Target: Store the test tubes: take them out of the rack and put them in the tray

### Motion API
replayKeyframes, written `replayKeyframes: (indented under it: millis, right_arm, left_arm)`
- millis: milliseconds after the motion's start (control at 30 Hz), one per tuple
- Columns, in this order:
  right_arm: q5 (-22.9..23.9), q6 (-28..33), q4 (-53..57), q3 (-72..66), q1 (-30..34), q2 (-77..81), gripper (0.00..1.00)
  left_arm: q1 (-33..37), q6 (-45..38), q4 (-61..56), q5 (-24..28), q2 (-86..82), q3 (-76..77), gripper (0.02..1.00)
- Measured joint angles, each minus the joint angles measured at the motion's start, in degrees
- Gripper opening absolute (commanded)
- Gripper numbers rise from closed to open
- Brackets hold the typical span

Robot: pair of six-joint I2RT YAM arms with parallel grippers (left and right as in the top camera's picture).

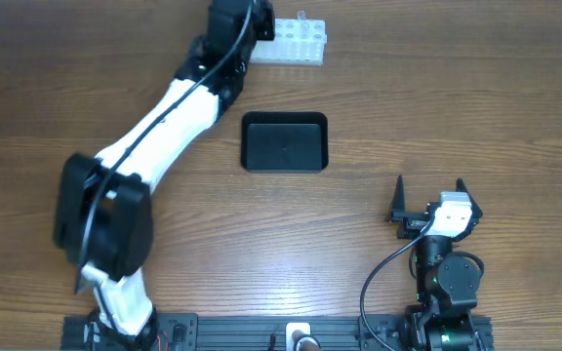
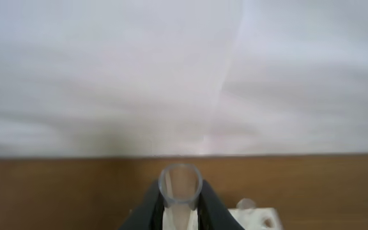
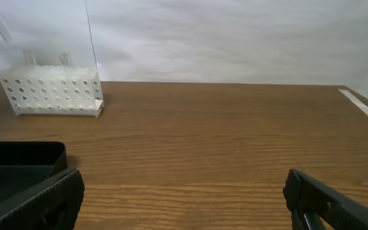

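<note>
A white perforated rack [image 1: 292, 45] stands at the far middle of the table, with clear tubes poking out of its top. My left gripper [image 1: 249, 29] sits at the rack's left end. In the left wrist view the gripper [image 2: 181, 207] is shut on a clear test tube [image 2: 181, 185], held upright with its open mouth showing, and a corner of the rack [image 2: 255, 217] with another tube [image 2: 246, 205] lies beside it. The black tray [image 1: 284, 142] lies in the middle of the table. My right gripper [image 1: 427, 201] rests open near the front right, nothing between its fingers [image 3: 40, 201].
The right wrist view looks across bare wood to the rack [image 3: 53, 93] and a corner of the tray [image 3: 21, 160]. A white backdrop rises behind the table's far edge. Open wood surrounds the tray on all sides.
</note>
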State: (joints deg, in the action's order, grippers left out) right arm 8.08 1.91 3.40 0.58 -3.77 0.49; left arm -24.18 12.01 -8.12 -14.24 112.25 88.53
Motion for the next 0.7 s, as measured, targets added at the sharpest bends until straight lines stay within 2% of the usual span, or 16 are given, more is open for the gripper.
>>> replayKeyframes:
  millis: [100,200,267,433,700]
  right_arm:
    - [-0.02,0.02,-0.02,0.00,0.00,0.00,0.991]
    - [-0.02,-0.02,0.00,0.00,0.00,0.00,0.991]
    - [-0.02,0.07,0.00,0.00,0.00,0.02,0.993]
    - [-0.02,0.04,-0.02,0.00,0.00,0.04,0.993]
    - [-0.02,0.00,0.00,0.00,0.00,0.07,0.993]
  left_arm:
    - [-0.02,0.00,6.14,0.15,-5.31,0.37,0.128]
    - [-0.28,0.72,13.33,0.28,-8.94,0.66,0.049]
    - [-0.92,1.81,17.99,0.28,-10.03,0.87,0.042]
    - [-4.35,8.35,33.18,0.24,-9.64,1.01,0.042]
    - [-8.11,21.97,47.80,-0.20,-4.52,0.98,0.038]
